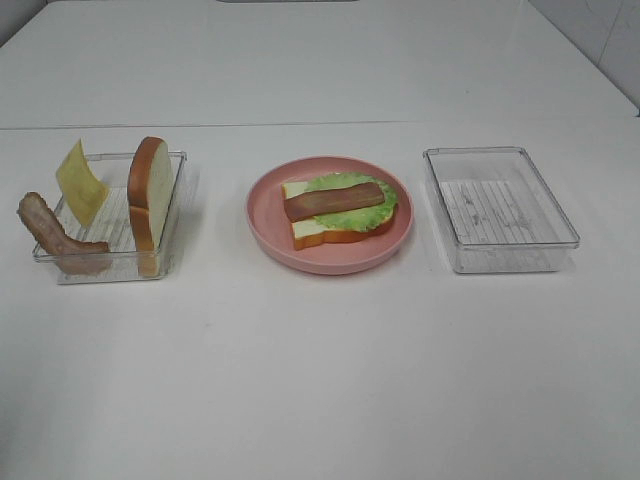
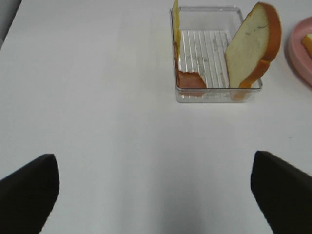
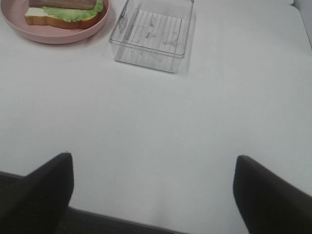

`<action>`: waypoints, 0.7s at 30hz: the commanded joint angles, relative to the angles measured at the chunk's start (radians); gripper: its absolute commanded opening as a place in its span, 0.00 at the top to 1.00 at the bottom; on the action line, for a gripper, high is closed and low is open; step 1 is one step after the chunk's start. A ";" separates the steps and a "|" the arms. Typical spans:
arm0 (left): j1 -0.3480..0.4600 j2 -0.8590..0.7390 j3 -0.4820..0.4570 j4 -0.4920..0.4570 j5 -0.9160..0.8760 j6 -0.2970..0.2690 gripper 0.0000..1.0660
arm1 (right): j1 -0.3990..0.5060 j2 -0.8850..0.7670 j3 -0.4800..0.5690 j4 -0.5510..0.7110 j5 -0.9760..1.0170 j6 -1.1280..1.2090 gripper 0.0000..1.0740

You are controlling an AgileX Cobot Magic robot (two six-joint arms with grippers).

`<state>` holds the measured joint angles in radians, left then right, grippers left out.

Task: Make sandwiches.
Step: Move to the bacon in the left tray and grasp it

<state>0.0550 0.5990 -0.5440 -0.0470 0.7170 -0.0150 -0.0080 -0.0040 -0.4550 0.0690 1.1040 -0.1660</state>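
Bread point(image 1: 318, 233) with orange-brown crust, under green lettuce point(image 1: 386, 214) and a brown meat strip point(image 1: 333, 201), lies on the pink plate point(image 1: 330, 263) at the middle of the table point(image 1: 320, 390), my left gripper point(image 2: 153, 165) and right gripper point(image 3: 152, 163) both spread wide, holding nothing.

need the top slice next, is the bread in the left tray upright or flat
Upright: the bread slice stands on edge in the tray, slightly tilted.

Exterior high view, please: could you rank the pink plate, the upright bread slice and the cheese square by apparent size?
1. pink plate, clearly largest.
2. upright bread slice.
3. cheese square, clearly smaller; both stand angled.
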 commanded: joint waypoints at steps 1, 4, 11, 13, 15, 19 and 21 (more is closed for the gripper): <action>-0.004 0.101 -0.018 0.006 -0.054 -0.002 0.06 | -0.006 -0.034 -0.002 0.004 0.000 -0.011 0.19; -0.004 0.222 -0.061 0.003 -0.074 -0.004 0.06 | -0.006 -0.034 -0.002 0.004 0.000 -0.011 0.19; -0.004 0.472 -0.204 -0.017 -0.062 -0.004 0.06 | -0.006 -0.034 -0.002 0.004 0.000 -0.011 0.19; -0.004 0.523 -0.244 -0.027 -0.058 -0.004 0.06 | -0.006 -0.034 -0.002 0.004 0.000 -0.011 0.19; -0.004 0.566 -0.283 -0.026 -0.061 -0.002 0.06 | -0.006 -0.034 -0.002 0.004 0.000 -0.011 0.19; -0.004 0.584 -0.289 -0.021 -0.085 -0.004 0.06 | -0.006 -0.034 -0.002 0.004 0.000 -0.011 0.19; -0.004 0.607 -0.293 -0.025 -0.100 -0.012 0.06 | -0.006 -0.034 -0.002 0.004 0.000 -0.011 0.19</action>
<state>0.0550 1.1880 -0.8260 -0.0620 0.6390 -0.0150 -0.0080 -0.0040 -0.4550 0.0690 1.1040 -0.1660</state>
